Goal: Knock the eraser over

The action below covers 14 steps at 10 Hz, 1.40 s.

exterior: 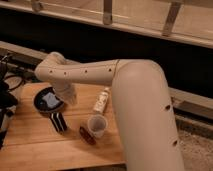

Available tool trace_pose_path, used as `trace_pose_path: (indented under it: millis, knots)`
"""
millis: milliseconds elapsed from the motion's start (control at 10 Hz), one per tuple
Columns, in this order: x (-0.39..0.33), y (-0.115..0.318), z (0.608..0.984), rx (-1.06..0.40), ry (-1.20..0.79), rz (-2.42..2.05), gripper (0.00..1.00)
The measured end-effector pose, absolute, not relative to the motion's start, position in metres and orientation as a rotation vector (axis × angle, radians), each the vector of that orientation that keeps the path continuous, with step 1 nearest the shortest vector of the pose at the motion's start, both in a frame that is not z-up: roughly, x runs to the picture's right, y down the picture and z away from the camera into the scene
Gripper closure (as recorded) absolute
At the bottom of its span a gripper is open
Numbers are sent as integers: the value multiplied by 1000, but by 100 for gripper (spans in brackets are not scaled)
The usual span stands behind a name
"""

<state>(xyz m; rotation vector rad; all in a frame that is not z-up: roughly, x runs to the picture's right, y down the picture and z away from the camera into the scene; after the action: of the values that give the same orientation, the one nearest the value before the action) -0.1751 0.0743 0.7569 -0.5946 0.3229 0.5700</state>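
Eraser (58, 121) and gripper (68, 96) are near each other but apart. The small black block with its two thin pale stripes sits on the wooden table (30, 147), just below and a little left of the gripper. Whether it stands on end or lies flat is hard to make out.

The gripper hangs at the end of the pale wrist, pointing down over the table just beside the round black pan (48, 100). Its tip blends into the wrist casing, so whether it is parted or closed cannot be told.

Counted outward from there, the table holds one eraser, one pan and one white bottle (101, 101) lying on its side right of the gripper. There is also one pale cup (97, 125) upright, right of the eraser. One flat reddish-brown piece (87, 135) lies at the cup's lower left, its end touching or tucked behind the cup.

The single arm (140, 105) rises from the lower right, where its thick pale segment is cut off by the bottom edge and hides the table's right part. A thinner forearm runs left, nearly level, to a rounded joint high at the left, then bends sharply down to the wrist.

Dark gear with cables (7, 95) at the left edge is cut off and unclear.
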Motion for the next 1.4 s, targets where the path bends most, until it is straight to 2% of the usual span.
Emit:
trace_pose_path:
  millis: [600, 900, 1100, 1400]
  knots:
    - [-185, 78, 753, -590, 319, 546, 97]
    - [-197, 80, 750, -587, 314, 521, 76]
    - [-198, 81, 750, -586, 316, 515, 72]
    - [-208, 84, 748, -581, 312, 494, 43]
